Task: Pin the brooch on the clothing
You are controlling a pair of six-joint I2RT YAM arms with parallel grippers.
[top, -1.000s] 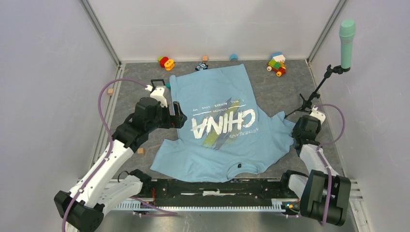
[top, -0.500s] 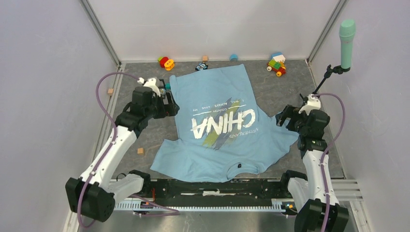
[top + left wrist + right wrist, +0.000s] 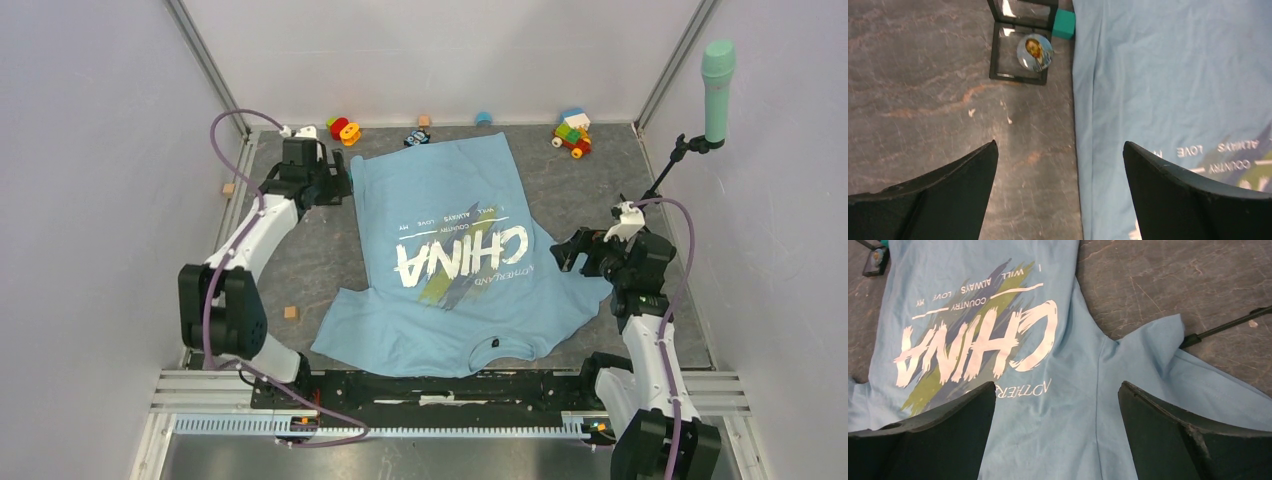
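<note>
The clothing [image 3: 450, 290] is a light blue T-shirt with white "CHINA" print, spread flat mid-table. The brooch [image 3: 1034, 52] is a small round glinting disc with a portrait on it. It lies in an open black square frame box [image 3: 998, 55] on the table, just left of the shirt's edge [image 3: 1173, 75]. My left gripper [image 3: 1060, 143] is open and empty, above the table near the box, at the shirt's back-left corner [image 3: 330, 185]. My right gripper [image 3: 1057, 384] is open and empty above the shirt's right sleeve area [image 3: 1058, 365], as the top view also shows [image 3: 565, 250].
A teal block [image 3: 1064, 31] touches the box. Coloured toys [image 3: 344, 129] [image 3: 572, 133] line the back wall. A teal microphone [image 3: 717, 75] stands on a tripod at the right; one tripod leg [image 3: 1228, 325] lies by the sleeve. Small wooden cubes [image 3: 229, 189] [image 3: 291, 312] sit at the left.
My left arm has swung from the shirt's left edge toward the back-left corner by the box. My right arm has risen and reached left over the shirt's sleeve.
</note>
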